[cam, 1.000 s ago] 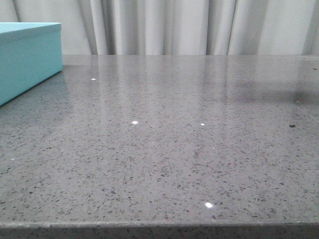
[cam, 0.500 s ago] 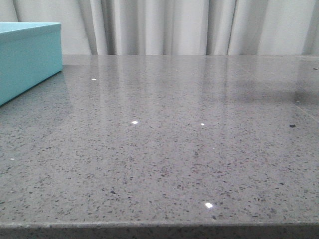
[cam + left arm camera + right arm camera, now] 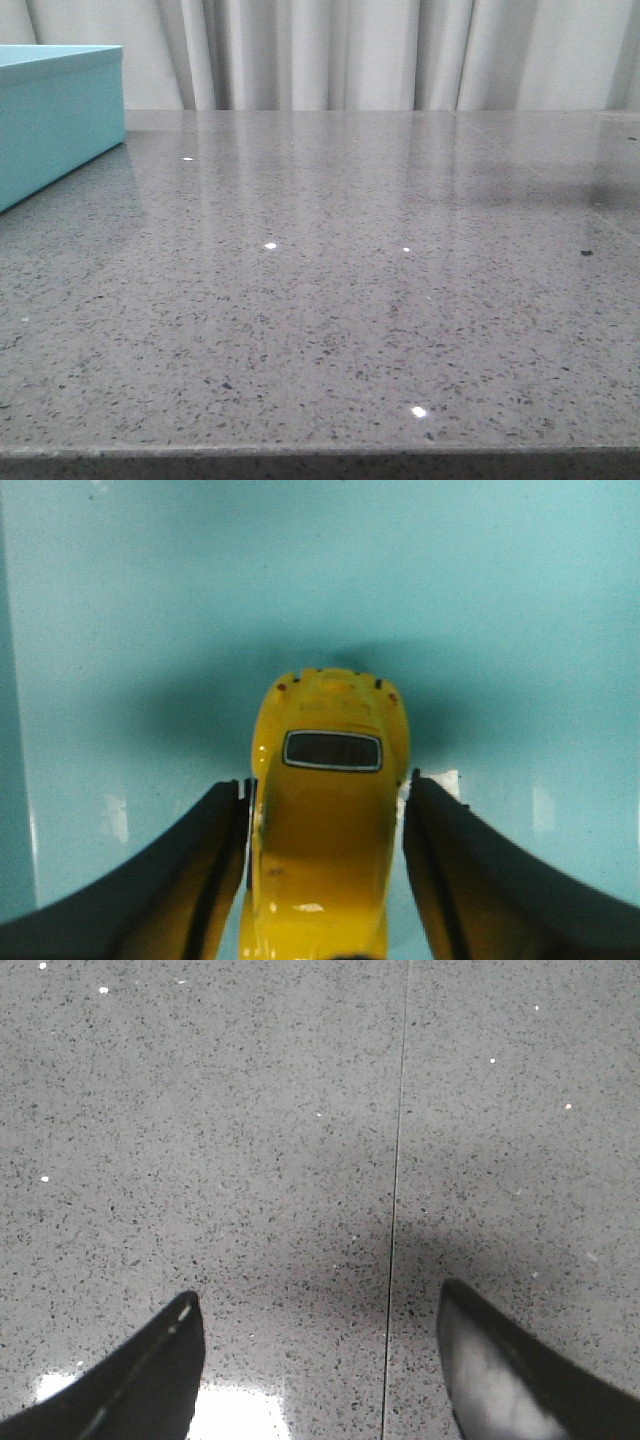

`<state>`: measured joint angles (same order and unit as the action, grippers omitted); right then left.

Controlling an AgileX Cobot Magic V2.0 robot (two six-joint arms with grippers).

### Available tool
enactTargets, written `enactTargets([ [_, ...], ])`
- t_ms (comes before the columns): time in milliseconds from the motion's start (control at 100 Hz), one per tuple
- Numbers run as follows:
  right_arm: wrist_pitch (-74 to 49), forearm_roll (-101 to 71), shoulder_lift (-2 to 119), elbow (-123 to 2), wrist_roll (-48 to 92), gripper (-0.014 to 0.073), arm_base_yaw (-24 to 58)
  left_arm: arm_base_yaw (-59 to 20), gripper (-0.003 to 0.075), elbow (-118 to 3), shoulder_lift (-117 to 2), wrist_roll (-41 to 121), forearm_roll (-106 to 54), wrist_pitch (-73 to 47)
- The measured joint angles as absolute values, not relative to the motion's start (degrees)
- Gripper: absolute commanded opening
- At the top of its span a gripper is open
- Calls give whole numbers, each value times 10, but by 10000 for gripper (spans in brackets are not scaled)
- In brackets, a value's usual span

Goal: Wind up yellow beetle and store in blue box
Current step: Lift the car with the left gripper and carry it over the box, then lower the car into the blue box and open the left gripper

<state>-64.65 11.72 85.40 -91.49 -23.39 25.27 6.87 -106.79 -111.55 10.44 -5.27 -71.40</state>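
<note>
Leftmost, the blue box (image 3: 55, 115) stands at the bench's (image 3: 340, 300) far left corner, and above its turquoise inside the left pincer (image 3: 326, 810) opens around the yellow beetle's flanks (rear window showing). Right of the box, the right pincer (image 3: 320, 1360) hangs spread and empty over the speckled bench.

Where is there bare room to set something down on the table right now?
Bare grey countertop runs from the blue box at far left to the right edge, and lies under the open right hand. The crowded spot is the left hand, opening around the yellow beetle over turquoise.
</note>
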Motion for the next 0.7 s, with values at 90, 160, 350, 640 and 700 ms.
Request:
enactTargets([
  [90,-647,117,854,-915,-234,498,253,69,412,-1068,-1115,104,-54,-714],
  [160,-647,117,854,-915,-234,498,253,69,412,-1068,-1115,104,-54,-714],
  [350,-647,117,851,-915,-224,498,253,69,409,-1068,-1112,104,-80,-714],
  [640,-646,117,795,-915,-193,498,253,69,263,-1068,-1037,104,-89,-714],
  [700,-646,117,778,-915,-187,498,253,70,212,-1068,-1020,104,-90,-714],
])
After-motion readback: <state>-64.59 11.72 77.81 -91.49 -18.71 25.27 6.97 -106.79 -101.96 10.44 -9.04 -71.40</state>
